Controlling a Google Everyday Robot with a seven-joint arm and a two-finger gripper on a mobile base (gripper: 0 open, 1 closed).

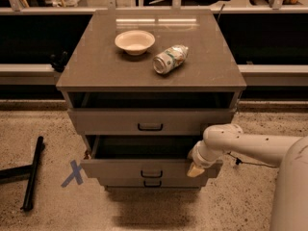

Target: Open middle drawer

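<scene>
The middle drawer [144,168] is a grey-brown panel with a small dark bar handle [151,173]. It stands pulled out from the cabinet, with a dark opening showing above its front. My gripper [195,169] is at the right end of this drawer front, against its top edge. My white arm [250,146] reaches in from the right. The top drawer [144,121] sits above and the bottom drawer [152,183] shows just below the middle one.
On the cabinet top [96,66] stand a cream bowl [134,41] and a can lying on its side [170,59]. A black stand [31,172] and a blue X tape mark [73,173] lie on the speckled floor to the left.
</scene>
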